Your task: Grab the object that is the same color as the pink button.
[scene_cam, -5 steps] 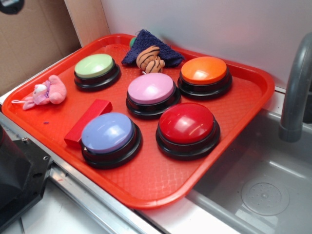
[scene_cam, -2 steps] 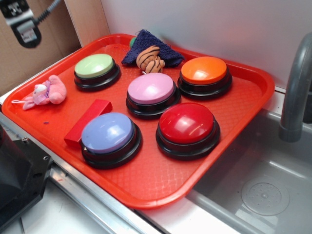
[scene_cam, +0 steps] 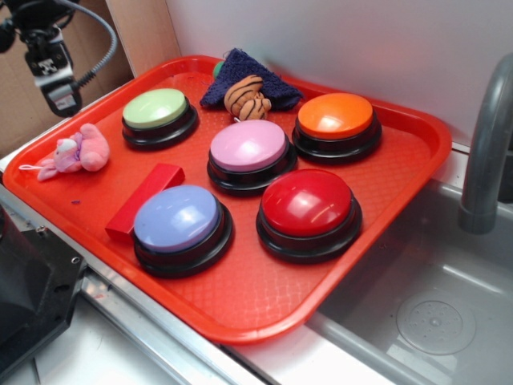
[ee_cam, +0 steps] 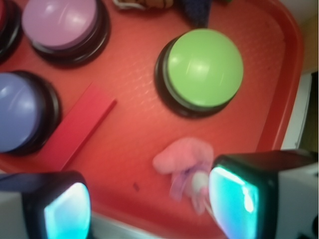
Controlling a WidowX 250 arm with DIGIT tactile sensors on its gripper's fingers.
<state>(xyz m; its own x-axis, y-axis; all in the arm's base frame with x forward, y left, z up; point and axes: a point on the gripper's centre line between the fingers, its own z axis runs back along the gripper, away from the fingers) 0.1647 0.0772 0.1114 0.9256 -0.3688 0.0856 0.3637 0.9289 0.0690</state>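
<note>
red tray (scene_cam: 417, 160), green button (scene_cam: 155, 108), orange button (scene_cam: 335, 115), red block (scene_cam: 144, 199)

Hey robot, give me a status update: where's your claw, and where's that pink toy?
Gripper open, above tray's left edge. Pink toy lying free, not gripped. Nothing blocking it.

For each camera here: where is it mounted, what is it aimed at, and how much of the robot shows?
Exterior: off the arm, looking down across the red tray; the gripper shows top left.
Wrist: on the arm, looking down between open fingers at the tray.
Shared: pink plush toy, green button, pink button, red block.
</note>
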